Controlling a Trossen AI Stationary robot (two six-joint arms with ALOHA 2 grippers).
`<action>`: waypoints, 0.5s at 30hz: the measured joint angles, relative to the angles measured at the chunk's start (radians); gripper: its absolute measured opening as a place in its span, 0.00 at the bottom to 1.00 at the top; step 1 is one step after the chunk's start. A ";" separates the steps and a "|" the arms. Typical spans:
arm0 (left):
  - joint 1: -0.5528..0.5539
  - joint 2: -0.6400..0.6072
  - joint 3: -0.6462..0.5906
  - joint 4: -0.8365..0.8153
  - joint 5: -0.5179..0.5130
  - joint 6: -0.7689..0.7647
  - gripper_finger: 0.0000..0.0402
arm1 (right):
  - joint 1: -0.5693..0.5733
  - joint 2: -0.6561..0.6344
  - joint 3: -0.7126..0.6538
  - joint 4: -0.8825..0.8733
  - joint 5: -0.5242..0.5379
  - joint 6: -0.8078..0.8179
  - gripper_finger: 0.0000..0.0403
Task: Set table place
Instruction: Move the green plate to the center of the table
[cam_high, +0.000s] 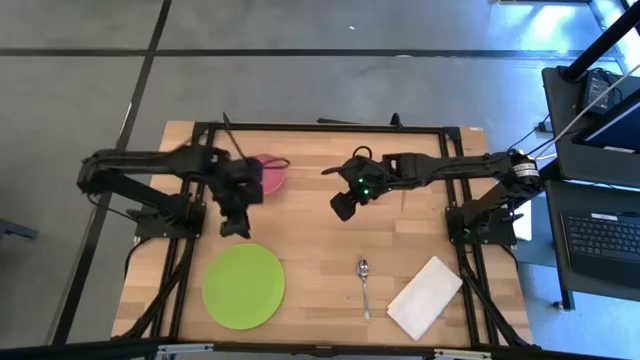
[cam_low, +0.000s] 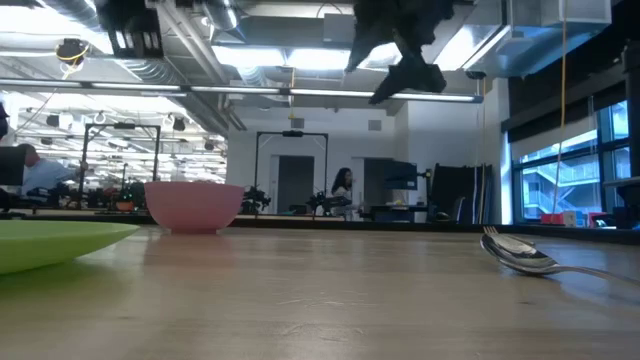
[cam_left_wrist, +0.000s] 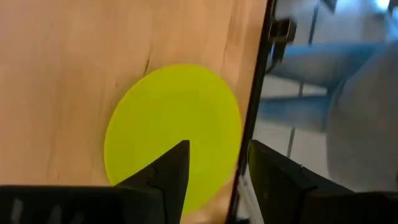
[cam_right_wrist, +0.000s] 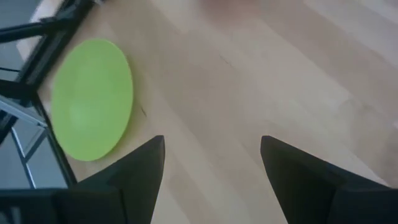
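A green plate (cam_high: 243, 285) lies flat on the wooden table (cam_high: 320, 250) near its front left; it also shows in the left wrist view (cam_left_wrist: 174, 130) and the right wrist view (cam_right_wrist: 92, 99). A pink bowl (cam_high: 270, 172) stands upright at the far left of the table. A metal spoon (cam_high: 364, 285) and a white napkin (cam_high: 425, 297) lie at the front right. My left gripper (cam_high: 236, 226) hangs open and empty above the table, between bowl and plate. My right gripper (cam_high: 344, 208) is open and empty, high over the table's middle.
The table's black rail frame (cam_high: 320, 127) runs along its edges. Bare wood lies between the plate and the spoon. In the low view a person sits far back in the room (cam_low: 343, 188).
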 joint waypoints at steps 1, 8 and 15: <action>0.000 0.017 -0.020 0.012 0.005 0.029 0.39 | 0.003 0.000 -0.007 0.001 0.000 0.001 0.67; 0.000 0.151 -0.142 0.118 0.018 0.194 0.39 | 0.017 0.000 -0.082 0.080 -0.060 0.058 0.67; 0.000 0.268 -0.223 0.241 0.017 0.271 0.39 | 0.039 0.001 -0.149 0.188 -0.079 0.109 0.67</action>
